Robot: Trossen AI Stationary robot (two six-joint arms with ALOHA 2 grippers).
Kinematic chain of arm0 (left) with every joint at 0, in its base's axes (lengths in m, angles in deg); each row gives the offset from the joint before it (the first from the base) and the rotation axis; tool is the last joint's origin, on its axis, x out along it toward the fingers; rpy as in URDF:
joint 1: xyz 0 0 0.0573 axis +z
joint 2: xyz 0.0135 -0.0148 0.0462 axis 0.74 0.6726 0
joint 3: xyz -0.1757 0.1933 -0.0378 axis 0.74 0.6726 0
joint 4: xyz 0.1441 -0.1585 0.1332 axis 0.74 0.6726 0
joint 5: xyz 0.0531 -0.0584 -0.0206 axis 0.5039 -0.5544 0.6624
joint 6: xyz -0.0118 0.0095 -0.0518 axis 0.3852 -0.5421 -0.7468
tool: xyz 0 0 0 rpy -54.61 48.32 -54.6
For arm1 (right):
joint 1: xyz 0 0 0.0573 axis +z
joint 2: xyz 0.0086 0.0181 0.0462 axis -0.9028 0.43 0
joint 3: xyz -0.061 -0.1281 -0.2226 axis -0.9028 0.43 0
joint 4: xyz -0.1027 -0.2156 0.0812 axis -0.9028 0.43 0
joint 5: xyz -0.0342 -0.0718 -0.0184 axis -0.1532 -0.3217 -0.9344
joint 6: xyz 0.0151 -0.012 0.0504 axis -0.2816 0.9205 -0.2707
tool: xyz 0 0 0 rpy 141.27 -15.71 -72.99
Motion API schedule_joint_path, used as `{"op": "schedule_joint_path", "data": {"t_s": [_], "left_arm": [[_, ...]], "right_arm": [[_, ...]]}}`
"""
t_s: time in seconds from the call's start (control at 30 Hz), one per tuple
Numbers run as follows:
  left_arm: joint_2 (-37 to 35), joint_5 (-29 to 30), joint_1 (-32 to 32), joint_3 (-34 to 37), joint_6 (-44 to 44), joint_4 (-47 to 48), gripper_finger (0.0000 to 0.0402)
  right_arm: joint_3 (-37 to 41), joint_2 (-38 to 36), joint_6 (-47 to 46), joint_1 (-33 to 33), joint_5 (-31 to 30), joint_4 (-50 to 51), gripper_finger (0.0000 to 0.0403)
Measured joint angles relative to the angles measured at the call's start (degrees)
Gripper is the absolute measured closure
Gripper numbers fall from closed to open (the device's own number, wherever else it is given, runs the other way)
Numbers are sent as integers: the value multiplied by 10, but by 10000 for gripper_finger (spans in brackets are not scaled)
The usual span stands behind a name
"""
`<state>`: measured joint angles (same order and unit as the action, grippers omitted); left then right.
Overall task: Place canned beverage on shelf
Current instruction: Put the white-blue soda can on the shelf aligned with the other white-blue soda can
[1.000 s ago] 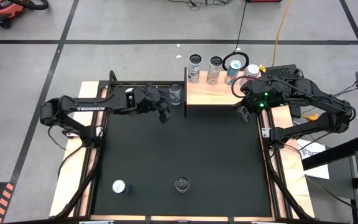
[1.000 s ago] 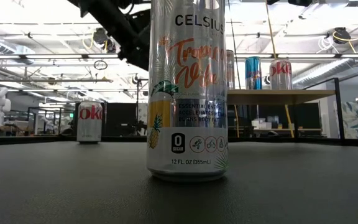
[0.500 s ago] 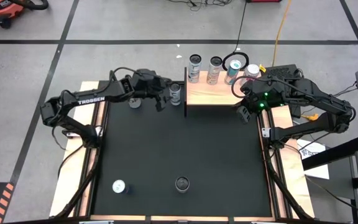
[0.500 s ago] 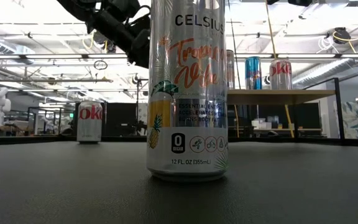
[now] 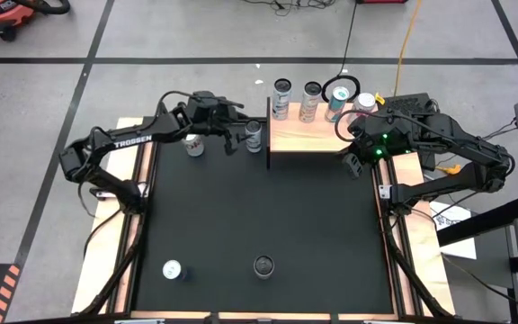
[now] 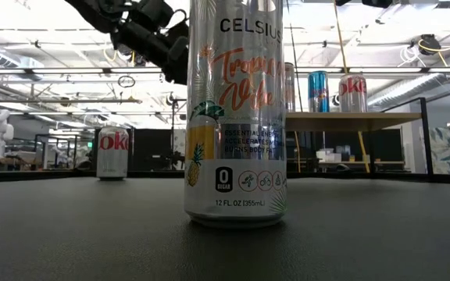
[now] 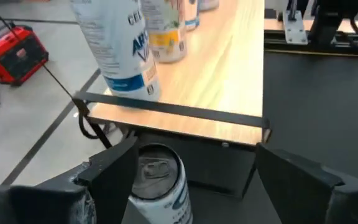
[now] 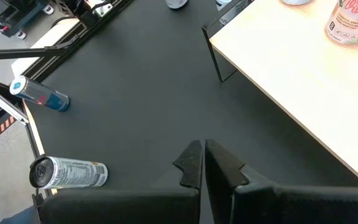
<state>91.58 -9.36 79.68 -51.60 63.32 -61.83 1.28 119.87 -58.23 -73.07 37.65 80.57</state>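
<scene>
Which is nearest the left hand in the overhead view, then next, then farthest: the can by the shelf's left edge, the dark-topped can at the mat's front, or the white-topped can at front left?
1. Can by shelf edge, beside the left hand.
2. Dark-topped can, front centre.
3. White-topped can, front left; close to second.

You see a shelf (image 5: 308, 135) of pale, matt wood with visible grain, edged in black metal. The mat (image 5: 259, 216) on the bench is matt black. The Celsius can (image 6: 235, 117) is glossy printed metal; the Diet Coke can (image 6: 112, 153) shines silver.
</scene>
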Motion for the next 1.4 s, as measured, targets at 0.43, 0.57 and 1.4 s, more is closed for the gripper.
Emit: {"op": "schedule_joint_path", "data": {"t_s": [0.43,0.57,1.4], "left_arm": [[84,-19,28,0,2,-21,12],[93,-28,31,0,3,-36,12],[103,-21,25,0,-30,-58,13]], "right_arm": [[0,0,0,0,0,-1,403],[0,0,0,0,0,-1,403],[0,0,0,0,0,-1,403]]}}
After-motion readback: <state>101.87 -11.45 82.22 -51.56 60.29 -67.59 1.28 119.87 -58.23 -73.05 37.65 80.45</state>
